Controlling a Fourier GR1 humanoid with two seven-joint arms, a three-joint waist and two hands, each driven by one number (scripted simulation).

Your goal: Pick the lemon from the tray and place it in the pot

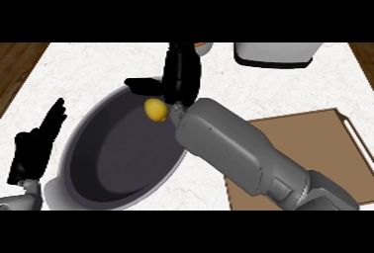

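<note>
**A:** Reaching in from the counter's (87, 64) near right corner, the right hand (179, 79) is hanging over the far rim of the pot (116, 158). Why so far across?

**B:** I'd judge it is aiming for the inside rather than the rim. The lemon (155, 109) is showing just under the heel of that hand, over the pot's far inner wall. A drop from there should be landing inside.

**A:** Is the hand gripping it?

**B:** It is not looking so. The fingers are stretching straight toward the counter's far edge, and the thumb is sticking out to the left. Nothing is curling round the lemon. Whether the fruit is touching the palm or hanging free, I cannot tell.

**A:** And the tray (306, 143)?

**B:** It is lying by the counter's right edge, partly under the forearm. The part I can see is carrying nothing, which fits a lemon already lifted off it.

**A:** What is the left hand (35, 146) doing?

**B:** It is resting near the counter's left edge, just beside the pot, open with its fingers up. There it is standing clear of the pot's mouth.

**A:** Is anything looking risky?

**B:** Little. A white vessel (277, 53) is sitting at the far edge, well apart from the hand. The lemon is round, so it may be rolling once it lands, but the walls should be containing it. The task is looking nearly done.
</note>
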